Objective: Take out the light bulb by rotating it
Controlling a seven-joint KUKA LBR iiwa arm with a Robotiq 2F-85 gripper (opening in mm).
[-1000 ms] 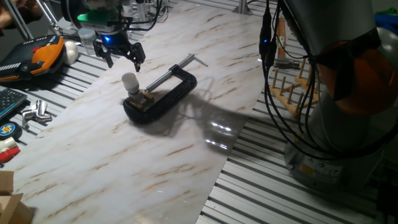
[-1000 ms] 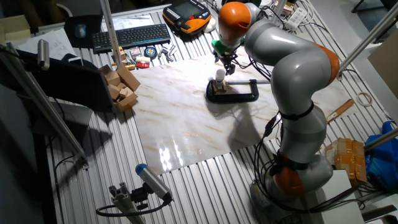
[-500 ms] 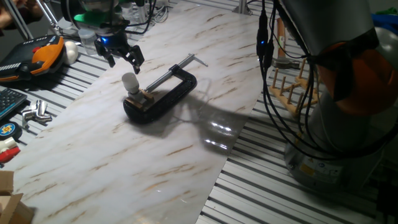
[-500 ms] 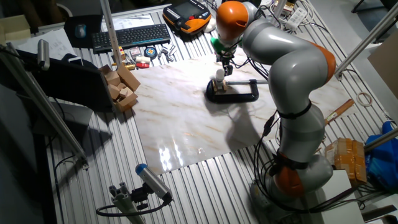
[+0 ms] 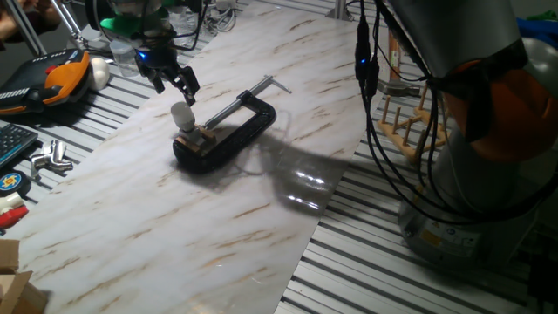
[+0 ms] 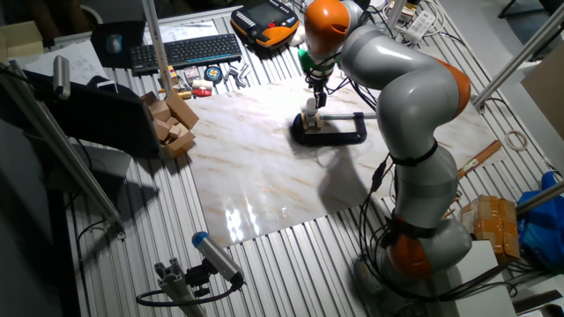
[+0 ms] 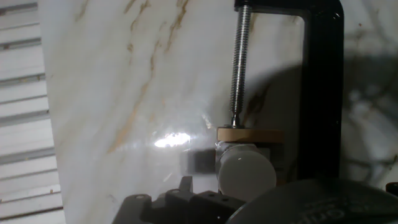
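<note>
Since a second ago your gripper [image 5: 173, 81] has turned slightly in place, while the bulb has stayed put. You have one light bulb [image 5: 182, 115], standing upright in one tan wooden socket block [image 5: 202, 138], which is held in the jaws of one black C-clamp [image 5: 228, 131] lying flat on the marble-patterned board [image 5: 174, 209].

Your arm reaches over from the right side, its orange-and-grey links arching above the board, with the hand pointing downward. The gripper hangs just above and slightly behind the bulb, not touching it; its two black fingers [image 5: 188, 85] are spread apart with nothing between them. From the hand view you look down on the bulb's round white top [image 7: 246, 174], beside the clamp's threaded screw [image 7: 239, 62].

Around you: an orange-and-black pendant [image 5: 52, 78] and a white egg-shaped object [image 5: 100, 72] sit at the left, a keyboard [image 6: 185, 50] and wooden blocks [image 6: 172, 123] lie beyond the board, and a wooden peg rack [image 5: 410, 122] stands at the right. Black cables [image 5: 377, 122] hang in front of the rack.
</note>
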